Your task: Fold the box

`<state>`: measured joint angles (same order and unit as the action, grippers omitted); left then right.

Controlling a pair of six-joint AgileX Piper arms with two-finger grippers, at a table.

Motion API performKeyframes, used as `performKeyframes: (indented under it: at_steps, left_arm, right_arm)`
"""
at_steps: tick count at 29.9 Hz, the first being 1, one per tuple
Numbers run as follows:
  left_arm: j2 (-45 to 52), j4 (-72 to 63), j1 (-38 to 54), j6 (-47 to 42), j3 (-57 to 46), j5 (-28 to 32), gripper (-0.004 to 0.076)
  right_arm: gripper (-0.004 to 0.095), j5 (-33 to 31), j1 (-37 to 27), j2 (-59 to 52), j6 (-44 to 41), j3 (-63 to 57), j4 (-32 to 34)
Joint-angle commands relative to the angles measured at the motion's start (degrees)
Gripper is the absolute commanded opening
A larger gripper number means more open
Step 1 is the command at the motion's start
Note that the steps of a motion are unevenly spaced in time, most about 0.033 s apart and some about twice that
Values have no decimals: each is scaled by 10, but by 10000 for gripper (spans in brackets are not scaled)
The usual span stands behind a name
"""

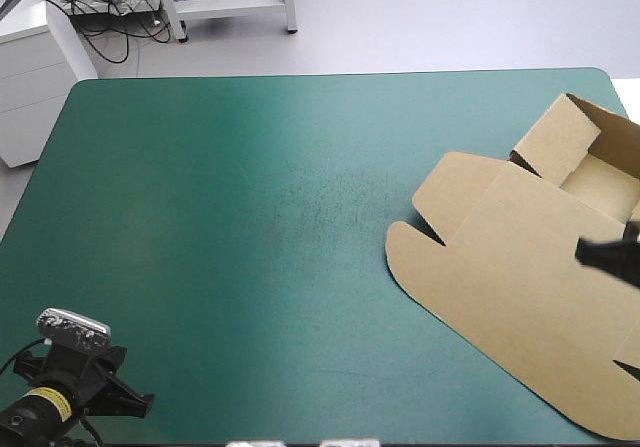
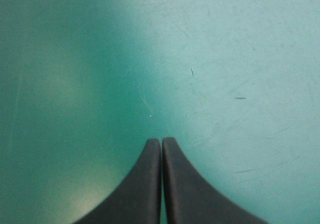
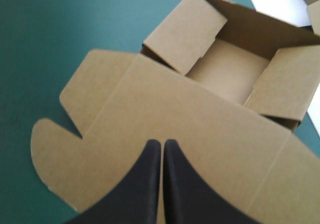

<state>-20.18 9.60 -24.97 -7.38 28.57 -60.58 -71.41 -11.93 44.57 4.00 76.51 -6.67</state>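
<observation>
right claw (image 3: pixel 162 143) pinched together over the box (image 3: pixel 200 115), tray open, lid flat.

left tool (image 2: pixel 161 143): black curved fins | right tool (image 3: pixel 162 144): alike | left arm (image 1: pixel 62 399): black, yellow band

Pale grey floor (image 1: pixel 450 17), white cabinet (image 1: pixel 35 82)
</observation>
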Motion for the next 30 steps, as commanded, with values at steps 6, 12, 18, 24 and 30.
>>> performKeyframes:
  at_steps: [6,12,18,24,30]
  left_arm:
    - [-3,-10,-4,35,15,50,-10]
    - [-3,-16,-4,35,13,96,-10]
    - [-3,-18,-4,35,13,86,-10]
    - [-3,-17,-4,35,13,86,-10]
    - [-3,-17,-4,35,13,86,-10]
  right_arm:
    - [-1,33,9,-211,59,-264,-8]
    - [-6,36,9,-330,64,-404,-42]
    - [-19,38,9,-415,64,-451,-56]
    - [-19,34,9,-465,62,-452,-56]
    - [-19,38,9,-466,62,-452,-56]
